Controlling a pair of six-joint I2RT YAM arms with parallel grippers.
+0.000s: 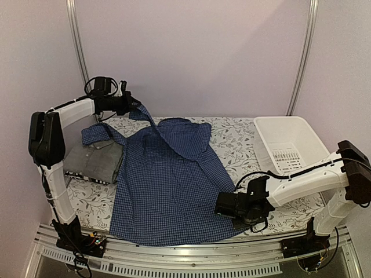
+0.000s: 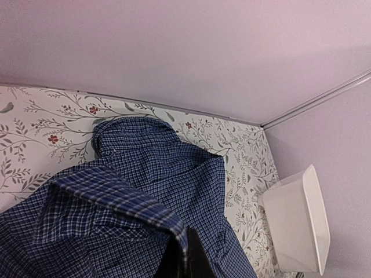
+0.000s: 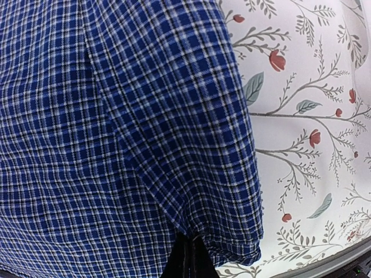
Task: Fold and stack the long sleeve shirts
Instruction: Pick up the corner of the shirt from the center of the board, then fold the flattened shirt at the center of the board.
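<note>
Pale lilac walls (image 1: 191,52) stand behind a table (image 1: 232,136) covered by a white cloth (image 3: 301,145) printed with leafy sprigs and red flowers; slim metal poles (image 1: 78,40) rise behind, an aluminium rail (image 1: 174,255) edges the front

Bench (image 1: 237,139): covered in white cloth printed with grey leaves and small red flowers.
Basket (image 1: 288,139): white plastic, slotted, on the bench's right end toward the back.
Poles (image 1: 77,52): two, metal, rising behind the bench against a lilac wall (image 1: 191,52).
Rail (image 1: 191,250): aluminium, along the bench's near edge.
</note>
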